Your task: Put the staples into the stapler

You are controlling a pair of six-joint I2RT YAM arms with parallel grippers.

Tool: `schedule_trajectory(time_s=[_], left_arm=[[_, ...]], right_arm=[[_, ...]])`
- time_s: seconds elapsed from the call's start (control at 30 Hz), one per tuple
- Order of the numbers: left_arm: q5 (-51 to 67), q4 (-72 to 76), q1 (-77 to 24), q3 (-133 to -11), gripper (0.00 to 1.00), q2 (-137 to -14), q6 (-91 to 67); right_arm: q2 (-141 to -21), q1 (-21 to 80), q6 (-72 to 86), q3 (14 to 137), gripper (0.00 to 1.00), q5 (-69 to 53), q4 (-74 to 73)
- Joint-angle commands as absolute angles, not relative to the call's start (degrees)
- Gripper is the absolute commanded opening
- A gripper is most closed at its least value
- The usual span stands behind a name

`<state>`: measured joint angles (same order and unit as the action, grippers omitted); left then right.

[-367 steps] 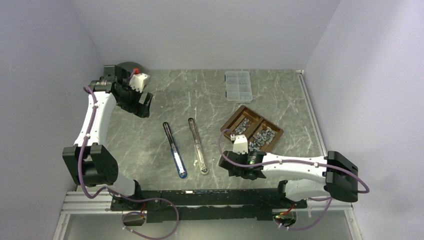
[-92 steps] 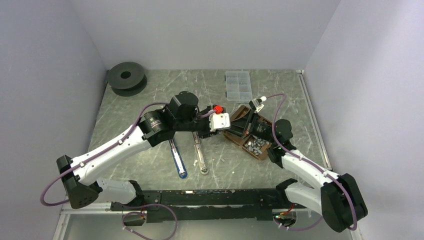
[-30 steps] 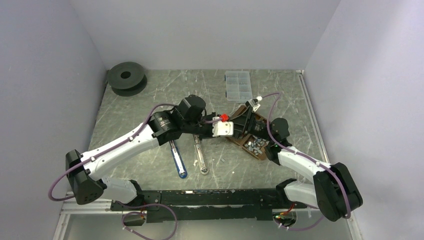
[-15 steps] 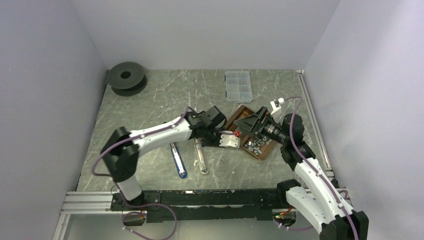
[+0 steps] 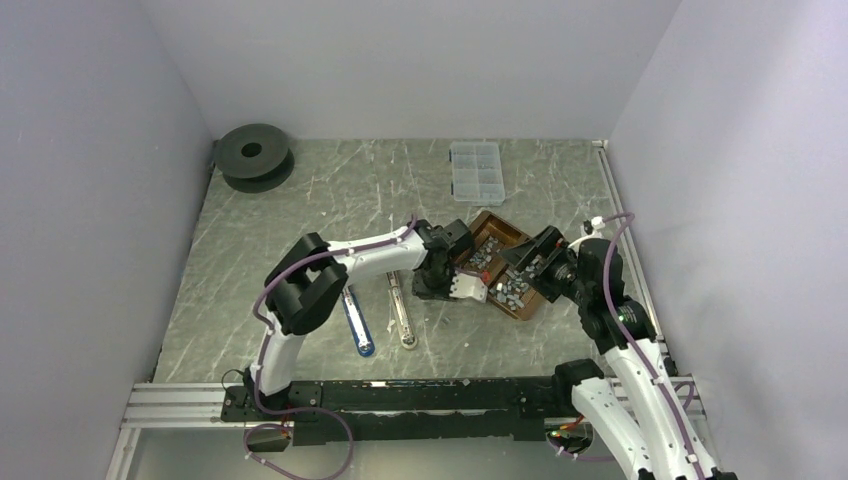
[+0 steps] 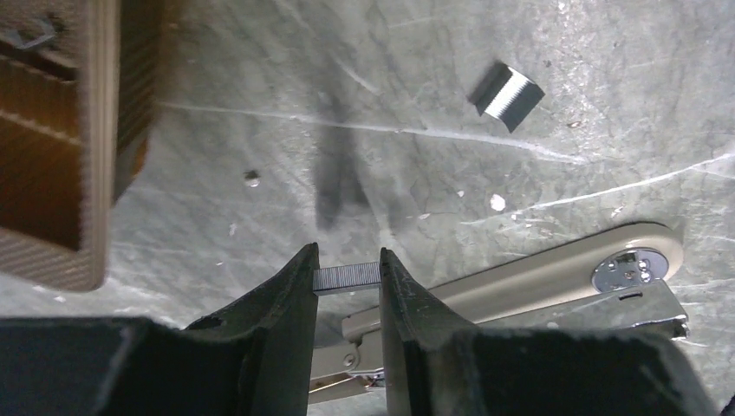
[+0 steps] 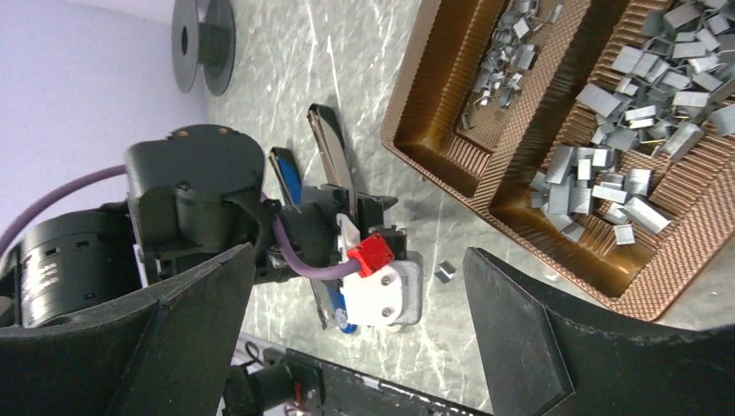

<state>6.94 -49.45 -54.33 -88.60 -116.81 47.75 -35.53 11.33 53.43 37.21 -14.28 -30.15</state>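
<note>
The left arm [image 5: 360, 250] folds back sharply, the left pincer [image 6: 347, 260] low, pinched on a staple strip [image 6: 347, 278]; the right pincer [image 7: 360, 251] gapes wide, angled downward.

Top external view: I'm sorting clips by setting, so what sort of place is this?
Probably a robot test cell: plain walls box in a marble-patterned tabletop, two arms bolted to a rail, staples sorted in a brown tray.

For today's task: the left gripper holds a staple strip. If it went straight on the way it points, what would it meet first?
Most likely bare table, with the held staple strip touching first; the brown tray and a loose strip lie off to either side. Depth is unclear.
</note>
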Motion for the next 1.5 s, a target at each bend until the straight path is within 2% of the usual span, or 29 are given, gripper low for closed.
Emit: schedule_trajectory(time_s=[0.0,0.13,0.2,0.3,0.33,0.37,0.4,0.43,0.47,0.5,0.63,0.77,0.83,0.93,1.13,1.3,1.47], left_arm=[[6.32,-53.53,-55.36,-90.76,0.02,-118.30,47.36],[6.27,-53.89,-55.93,-90.44,0.13,-118.18,46.01],[6.65,-54.68,-55.99,-90.98,0.24,-117.92,45.00],[7.21,-55.51,-55.99,-92.29,0.45,-116.74,43.68],[7.69,-55.76,-55.99,-92.69,0.54,-115.96,43.46],[7.87,-55.84,-55.99,-92.92,0.68,-115.01,43.30],[7.95,-55.89,-55.94,-93.03,0.77,-113.87,43.21],[8.21,-56.34,-55.84,-93.14,0.82,-112.73,43.09],[8.83,-57.07,-55.63,-93.37,0.96,-111.39,43.06],[9.27,-57.70,-55.33,-93.50,0.99,-110.03,42.93],[9.51,-59.28,-52.25,-93.81,0.99,-103.61,42.14],[11.01,-59.58,-44.70,-97.37,0.99,-97.37,40.37],[12.24,-58.12,-40.40,-98.30,1.00,-94.47,39.61],[10.87,-55.47,-34.57,-98.23,0.99,-90.20,38.45],[10.74,-51.93,-21.03,-95.79,0.99,-85.04,30.20],[15.04,-51.04,-14.42,-94.26,0.99,-82.70,26.21],[16.72,-49.50,-12.36,-89.72,0.99,-79.30,25.80]], right_arm=[[-34.17,11.02,51.77,40.62,0.95,-8.27,-35.32],[-34.20,10.91,51.23,42.39,0.96,-7.70,-36.46],[-34.70,10.98,50.53,43.30,0.96,-8.04,-36.64],[-35.72,10.94,49.67,44.41,0.97,-8.58,-36.86],[-36.14,10.98,49.35,44.73,0.98,-8.69,-37.07],[-36.55,10.99,49.05,45.14,0.98,-8.70,-37.27],[-36.97,10.97,48.70,45.35,0.98,-8.82,-37.41],[-37.45,10.96,48.29,45.47,0.99,-8.82,-37.51],[-37.85,10.92,47.93,45.73,0.99,-8.45,-37.67],[-38.42,10.97,47.56,45.97,0.99,-8.32,-37.82],[-40.78,11.02,45.89,47.98,1.00,-8.22,-38.22],[-43.85,13.40,45.70,49.06,0.99,-8.31,-36.39],[-46.39,18.69,46.58,50.17,0.98,-4.88,-35.71],[-52.30,33.09,48.58,53.67,0.96,6.00,-36.44],[-66.26,50.11,53.43,58.03,0.82,19.70,-36.23],[-81.87,58.64,57.06,63.82,0.82,29.06,-39.17],[-92.64,60.46,58.24,67.15,0.78,32.23,-37.42]])
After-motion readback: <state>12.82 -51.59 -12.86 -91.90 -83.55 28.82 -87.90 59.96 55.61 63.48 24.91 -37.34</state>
